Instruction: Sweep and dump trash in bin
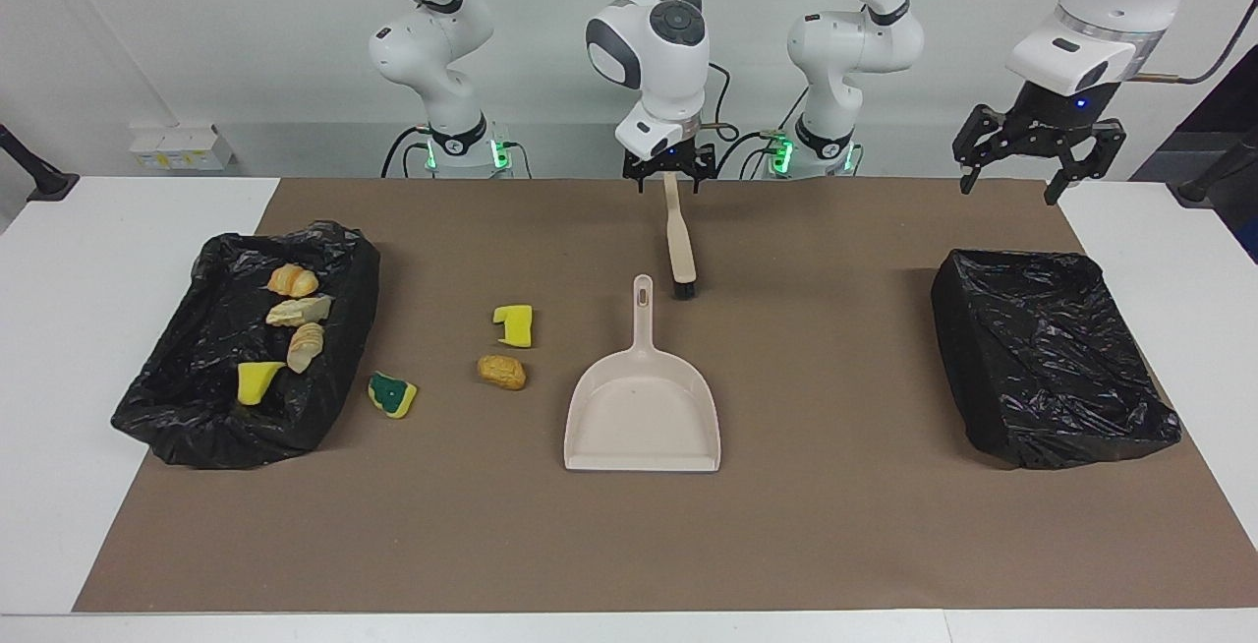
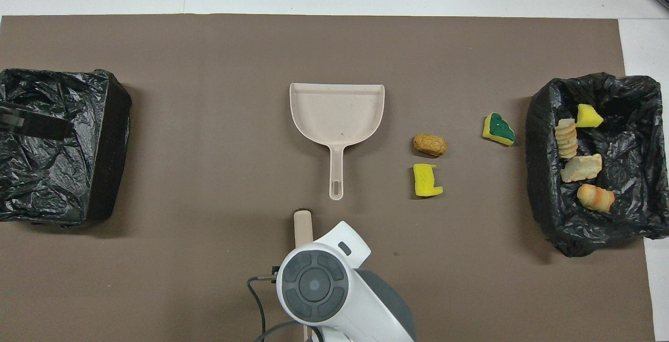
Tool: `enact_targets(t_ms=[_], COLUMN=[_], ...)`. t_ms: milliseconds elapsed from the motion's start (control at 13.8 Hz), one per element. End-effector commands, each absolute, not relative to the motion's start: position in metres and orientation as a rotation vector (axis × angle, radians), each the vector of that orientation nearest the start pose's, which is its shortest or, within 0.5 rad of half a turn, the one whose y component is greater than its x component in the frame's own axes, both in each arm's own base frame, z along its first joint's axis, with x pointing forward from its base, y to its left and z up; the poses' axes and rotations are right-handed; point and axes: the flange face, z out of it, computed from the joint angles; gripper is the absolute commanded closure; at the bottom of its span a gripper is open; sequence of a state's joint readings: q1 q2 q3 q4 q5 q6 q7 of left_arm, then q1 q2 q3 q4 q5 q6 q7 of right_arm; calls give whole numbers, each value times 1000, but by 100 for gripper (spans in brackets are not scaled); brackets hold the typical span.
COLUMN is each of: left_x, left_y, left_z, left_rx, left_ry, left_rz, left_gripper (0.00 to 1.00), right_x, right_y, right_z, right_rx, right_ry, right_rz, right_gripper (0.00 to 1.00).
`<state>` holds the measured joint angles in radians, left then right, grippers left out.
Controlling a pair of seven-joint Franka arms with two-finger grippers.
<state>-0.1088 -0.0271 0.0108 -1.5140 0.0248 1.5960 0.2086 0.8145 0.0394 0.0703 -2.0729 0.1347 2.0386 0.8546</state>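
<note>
- I am seeing my right tool [image 1: 668,174] hanging over the handle end of the brush [image 1: 678,240] at the robots' edge of the mat – fingers spread, gripping nothing.
- My left tool [image 1: 1037,156] is waiting up in the air over the left arm's end of the surface, directly above the black-lined bin [image 1: 1052,358] there; fingers spread, nothing in them.
- The dustpan [image 1: 644,407] is lying flat mid-mat, handle pointing toward the robots, pan bare.
- Three pieces of trash are sitting loose on the mat toward the right arm's end: a yellow sponge piece [image 1: 514,324], a brown lump [image 1: 501,371] just beside it and farther from the robots, and a green-topped sponge [image 1: 392,394] near the filled bin [image 1: 187,407].
- Four more scraps are lying inside that bin – croissant chunk [image 1: 292,279], bread piece [image 1: 300,310], ridged roll [image 1: 305,345], yellow sponge wedge [image 1: 257,381].
</note>
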Motion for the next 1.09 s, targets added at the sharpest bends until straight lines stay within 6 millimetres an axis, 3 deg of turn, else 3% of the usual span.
enact_targets(t_ms=[0,218,363,508,581,653,726,1016], left_x=[538,538,540,542,543,544,545,557], left_y=[-53,-54,-56,-61,-62,-64,-65,-89], left_z=[668,669,669,668,668,668,668,659], left_rx=[-3065,-3064,-3063,-3061,-3060,-3058,-3056,-3059], left_ry=[499,502,502,509,511,518,521,511], left_rz=[-167,-171,-186,-200,-210,-219,-224,-274], left_gripper=[0,0,0,0,0,0,0,0], right_x=[326,315,311,310,309,307,305,302], right_y=[428,440,442,442,442,443,443,439], right_z=[381,346,335,335,335,335,336,334], right_rx=[-3079,-3098,-3103,-3105,-3096,-3086,-3085,-3110], right_ry=[53,21,9,12,35,44,41,69], right_rz=[194,215,218,223,241,270,275,318], right_gripper=[8,15,20,32,44,76,100,100])
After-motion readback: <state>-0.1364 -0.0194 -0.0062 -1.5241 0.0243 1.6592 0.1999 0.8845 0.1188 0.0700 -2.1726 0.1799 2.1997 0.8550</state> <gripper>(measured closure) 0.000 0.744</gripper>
